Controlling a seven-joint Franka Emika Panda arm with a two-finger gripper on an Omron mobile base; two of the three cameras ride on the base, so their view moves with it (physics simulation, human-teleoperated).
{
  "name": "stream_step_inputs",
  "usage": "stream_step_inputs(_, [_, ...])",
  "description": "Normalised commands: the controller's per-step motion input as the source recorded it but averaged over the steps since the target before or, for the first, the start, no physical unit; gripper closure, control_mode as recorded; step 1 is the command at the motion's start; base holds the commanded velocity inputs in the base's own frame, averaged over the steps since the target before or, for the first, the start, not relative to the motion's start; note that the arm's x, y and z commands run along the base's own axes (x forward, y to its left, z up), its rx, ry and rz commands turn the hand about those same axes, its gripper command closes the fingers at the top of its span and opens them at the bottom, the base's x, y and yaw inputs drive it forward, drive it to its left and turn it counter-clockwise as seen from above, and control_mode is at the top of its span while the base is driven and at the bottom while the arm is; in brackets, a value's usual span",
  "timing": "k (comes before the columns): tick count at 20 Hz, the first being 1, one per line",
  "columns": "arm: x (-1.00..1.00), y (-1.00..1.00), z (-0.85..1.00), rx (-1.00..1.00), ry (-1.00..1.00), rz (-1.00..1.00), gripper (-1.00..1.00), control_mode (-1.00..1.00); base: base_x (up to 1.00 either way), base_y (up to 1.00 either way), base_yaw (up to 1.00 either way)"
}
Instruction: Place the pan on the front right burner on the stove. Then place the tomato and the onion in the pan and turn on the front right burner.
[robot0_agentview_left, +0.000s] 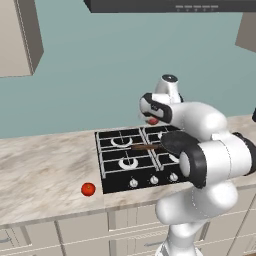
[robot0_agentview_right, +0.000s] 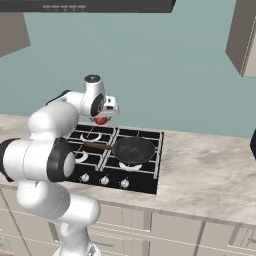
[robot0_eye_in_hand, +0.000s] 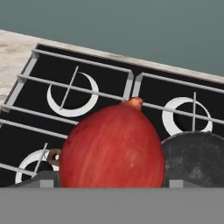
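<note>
**panhead:** So where's everything at? The round, shallow, dark grey-black frying pan with the long brown wooden handle (robot0_agentview_right: 134, 149) is already sitting on the front right burner of the flat black four-burner gas stove (robot0_agentview_right: 148, 181), handle pointing left across the grates. The two-finger gripper (robot0_agentview_right: 102, 119) is hanging above the back of the stove, jaws spread wide around a round reddish-purple onion with a small pointed tip (robot0_eye_in_hand: 113, 146). Looks held to me, not just nearby.

**simkitchen_joe:** Agreed, the hand view has it snug between the fingers. I'd guess it's light, stiff and smooth-skinned, so it could roll or slip if the squeeze is off-centre. Gripping across the widest part, like now, seems right.

**panhead:** Room to move?

**simkitchen_joe:** Plenty, I think. The pan is forward and to the right of the onion, nothing stands between them, and its rim is low. Only the handle is worth avoiding. The small round red tomato (robot0_agentview_left: 88, 189) is on the marbled beige countertop (robot0_agentview_left: 45, 165), left of the stove and well apart from it, close to the front edge, so I'd approach from above.
</note>
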Motion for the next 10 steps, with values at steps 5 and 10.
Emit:
stream_step_inputs(5, [-0.01,-0.62,0.00,0.00,0.01,-0.02,1.00,-1.00,0.00,0.00,0.00])
stream_step_inputs(10, [0.00,-0.58,0.00,0.00,0.02,-0.01,1.00,-1.00,0.00,0.00,0.00])
